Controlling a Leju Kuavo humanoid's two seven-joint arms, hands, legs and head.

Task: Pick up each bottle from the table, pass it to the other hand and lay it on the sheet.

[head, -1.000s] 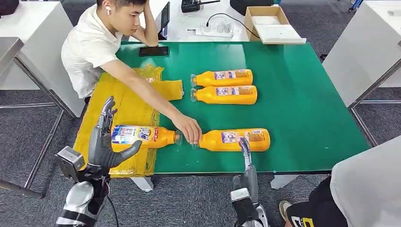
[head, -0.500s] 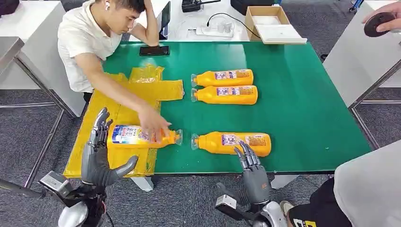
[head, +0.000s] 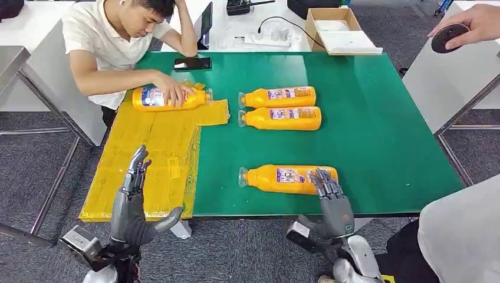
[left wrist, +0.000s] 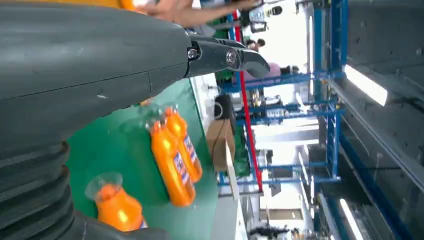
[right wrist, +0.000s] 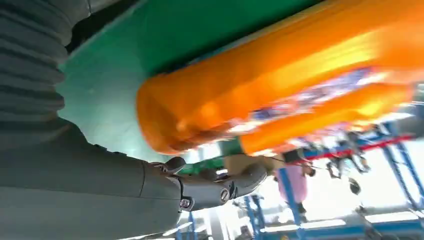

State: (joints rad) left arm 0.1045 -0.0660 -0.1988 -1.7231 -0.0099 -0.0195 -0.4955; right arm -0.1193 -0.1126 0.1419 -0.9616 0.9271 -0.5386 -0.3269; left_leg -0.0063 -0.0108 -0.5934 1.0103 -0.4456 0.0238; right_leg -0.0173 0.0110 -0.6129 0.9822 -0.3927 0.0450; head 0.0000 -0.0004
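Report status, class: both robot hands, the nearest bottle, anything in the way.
Left robot hand open over yellow sheet. Right robot hand open at near orange bottle, no grasp visible. Person's hand holds a bottle on the sheet.

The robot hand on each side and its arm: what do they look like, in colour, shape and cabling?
Each robot hand, left and right, is dark grey with slim jointed fingers and a thicker grey thumb. A boxy grey block sits at each wrist, and the forearms below are shiny silver. A thin black cable hangs by the left forearm. The wrist views show a grey ribbed cover and small screws at the joints.
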